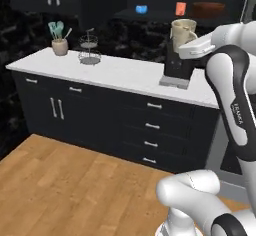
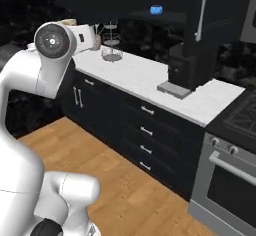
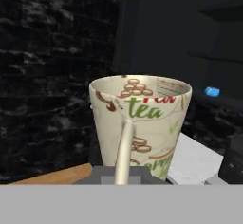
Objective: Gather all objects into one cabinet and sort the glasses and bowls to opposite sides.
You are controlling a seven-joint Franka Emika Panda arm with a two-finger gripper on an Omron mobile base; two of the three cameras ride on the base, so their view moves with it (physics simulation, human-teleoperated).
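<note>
Glossy white arm (image 1: 235,110), dark joints

Blue item, red item (image 1: 180,8) and wooden bowl (image 1: 208,9) stand left to right in the cabinet (image 1: 165,15)

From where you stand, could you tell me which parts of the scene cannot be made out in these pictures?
- Cream cup, hand view: its base is cut off at the bottom edge; the fingers' contact on it is hidden.
- Red item, left base view: too small and blurred to confirm a lid.
- Big brown bowl, left base view: its contents are hidden by its wall.
- Cabinet, right base view: the open door hides most of the shelf beyond the blue item.
</note>
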